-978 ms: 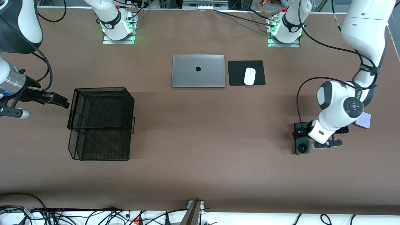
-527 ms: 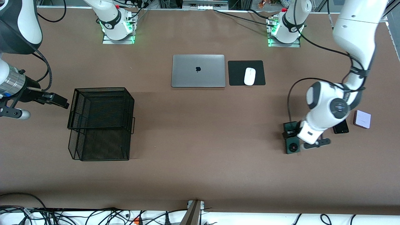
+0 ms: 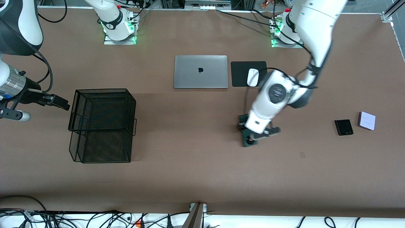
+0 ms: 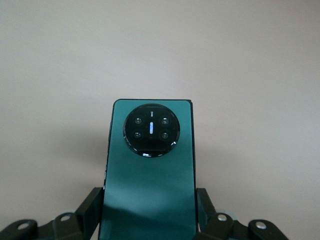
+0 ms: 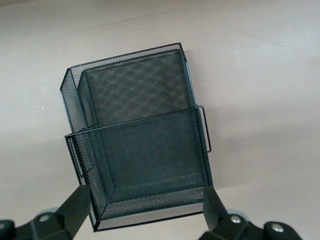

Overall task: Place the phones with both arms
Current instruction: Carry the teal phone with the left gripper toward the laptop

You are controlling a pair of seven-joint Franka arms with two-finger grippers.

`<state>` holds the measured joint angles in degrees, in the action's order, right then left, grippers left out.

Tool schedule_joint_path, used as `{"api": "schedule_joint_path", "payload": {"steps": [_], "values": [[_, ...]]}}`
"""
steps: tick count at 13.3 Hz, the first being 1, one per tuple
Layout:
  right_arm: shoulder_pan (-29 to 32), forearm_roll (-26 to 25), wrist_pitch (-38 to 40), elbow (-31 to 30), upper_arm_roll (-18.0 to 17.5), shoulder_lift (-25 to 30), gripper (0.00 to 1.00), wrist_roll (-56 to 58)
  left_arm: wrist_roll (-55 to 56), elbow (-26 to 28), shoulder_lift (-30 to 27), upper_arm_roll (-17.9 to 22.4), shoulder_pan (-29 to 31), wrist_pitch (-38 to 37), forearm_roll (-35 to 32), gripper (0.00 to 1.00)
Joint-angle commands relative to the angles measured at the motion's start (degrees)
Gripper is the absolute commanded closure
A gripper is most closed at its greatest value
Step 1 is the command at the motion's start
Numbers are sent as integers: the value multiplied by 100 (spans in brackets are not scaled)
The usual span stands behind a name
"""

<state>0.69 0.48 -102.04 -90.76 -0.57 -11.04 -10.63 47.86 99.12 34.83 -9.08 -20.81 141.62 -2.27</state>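
My left gripper [image 3: 247, 131] is shut on the long dark-green phone [image 3: 248, 140] and holds it in the air over the bare middle of the table. In the left wrist view the phone [image 4: 150, 170], with its round camera ring, sits clamped between the two fingers. The squarish black phone [image 3: 344, 127] and the pale lilac-white phone [image 3: 367, 120] lie side by side at the left arm's end of the table. My right gripper [image 3: 58, 101] is open and empty, waiting in the air beside the black mesh basket [image 3: 102, 125]; its wrist view shows the basket [image 5: 140, 135] below it.
A closed silver laptop [image 3: 200, 72] lies near the robots' bases. Beside it a white mouse [image 3: 252, 77] sits on a black pad [image 3: 240, 74], partly hidden by my left arm. Cables run along the table's near edge.
My left gripper has carried the dark-green phone from beside the other two phones toward the middle of the table, uncovering the black phone. The right arm has not moved.
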Motion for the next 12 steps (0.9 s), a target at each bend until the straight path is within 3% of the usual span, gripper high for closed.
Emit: {"api": "schedule_joint_path", "payload": {"steps": [1, 7, 12], "values": [[-43, -83, -44, 41, 109, -12, 0, -53, 626, -1181, 768, 195, -921, -91, -63, 100], [-43, -92, -88, 15, 188, -30, 0, -53, 1085, -2755, 1929, 1231, -2689, -108, -63, 100], [-78, -83, -132, 15, 162, -21, 0, -62, 1112, -3399, 2502, 1584, -3157, -91, -54, 100]]}}
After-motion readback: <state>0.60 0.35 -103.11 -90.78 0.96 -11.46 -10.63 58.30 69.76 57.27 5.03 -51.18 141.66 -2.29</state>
